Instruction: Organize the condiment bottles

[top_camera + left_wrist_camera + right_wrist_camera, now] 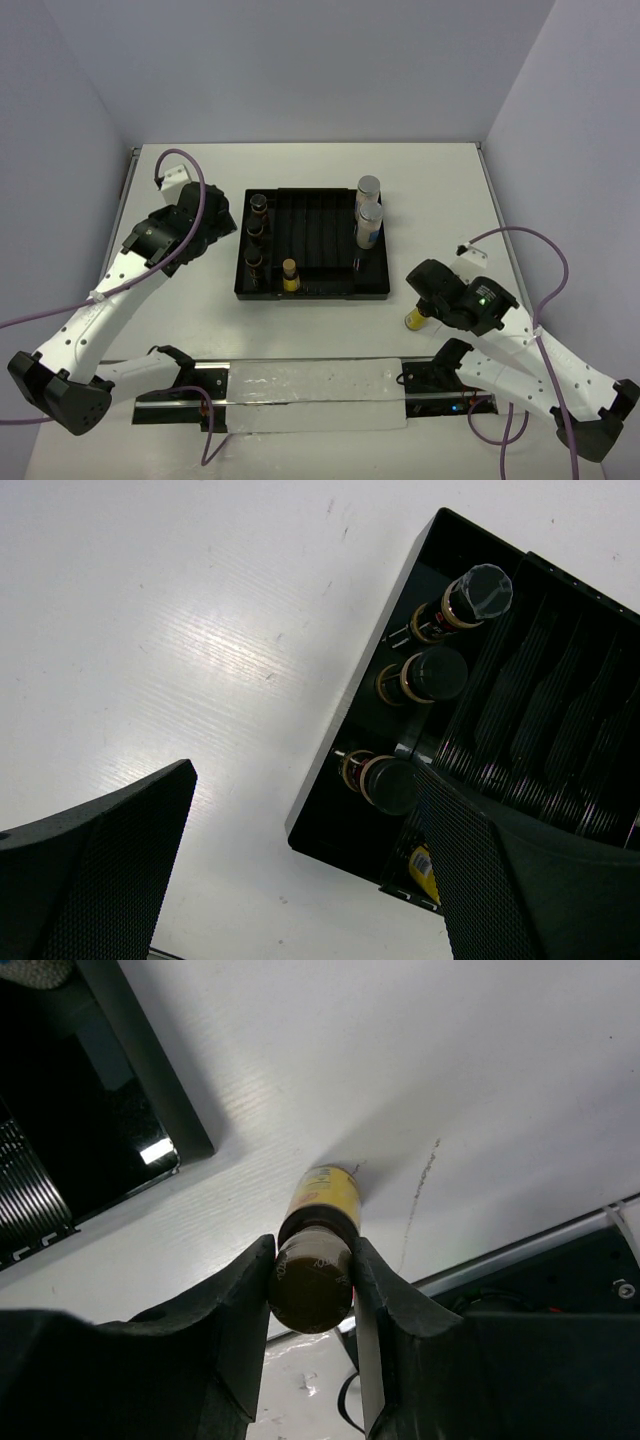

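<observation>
**Yellow-filled bottle stands right of the tray.**
Above: right pincer over it on the counter. Left wrist: left pincer wide apart, empty, beside the tray. Right wrist: right pincer clamps its cap, long axis pointing away.

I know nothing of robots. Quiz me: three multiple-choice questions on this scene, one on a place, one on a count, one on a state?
1. Where, relative to the tray, is the bottle in the right tool? A inside; B to its right; C behind it.
2. How many dark jars stand in the tray? A one; B three; C five.
3. The left tool is: A open, empty; B shut on a jar; C gripping the tray.
Answers: 1B: the top view shows it off the tray's right side. 2B: three black caps in a row. 3A: spread wide, holding nothing.
</observation>
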`<move>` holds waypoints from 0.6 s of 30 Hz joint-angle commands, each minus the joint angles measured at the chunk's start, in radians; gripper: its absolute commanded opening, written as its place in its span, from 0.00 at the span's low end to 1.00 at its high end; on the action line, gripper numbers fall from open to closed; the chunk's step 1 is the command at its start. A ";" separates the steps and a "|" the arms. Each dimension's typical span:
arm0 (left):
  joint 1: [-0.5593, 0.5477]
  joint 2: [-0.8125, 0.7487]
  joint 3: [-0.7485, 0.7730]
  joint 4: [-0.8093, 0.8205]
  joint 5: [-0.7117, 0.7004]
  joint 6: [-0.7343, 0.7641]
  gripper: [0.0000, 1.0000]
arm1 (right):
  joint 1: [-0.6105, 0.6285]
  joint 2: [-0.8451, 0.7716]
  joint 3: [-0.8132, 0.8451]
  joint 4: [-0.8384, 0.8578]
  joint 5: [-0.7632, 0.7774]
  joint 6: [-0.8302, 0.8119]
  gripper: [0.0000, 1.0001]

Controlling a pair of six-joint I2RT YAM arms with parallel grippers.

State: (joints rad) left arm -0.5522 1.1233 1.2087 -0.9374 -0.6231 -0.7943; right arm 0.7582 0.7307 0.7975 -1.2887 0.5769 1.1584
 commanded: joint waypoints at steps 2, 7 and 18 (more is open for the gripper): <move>0.008 -0.003 0.020 0.036 -0.003 0.020 0.99 | -0.006 -0.014 0.031 0.002 0.011 0.011 0.09; 0.009 0.003 0.018 0.037 -0.006 0.020 0.99 | -0.005 0.018 0.164 -0.026 0.072 -0.029 0.09; 0.011 0.009 0.037 0.011 -0.050 0.018 0.99 | 0.017 0.333 0.657 0.092 0.170 -0.447 0.09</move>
State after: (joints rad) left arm -0.5517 1.1272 1.2087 -0.9322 -0.6312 -0.7876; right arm 0.7577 0.9760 1.2895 -1.3118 0.6821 0.9088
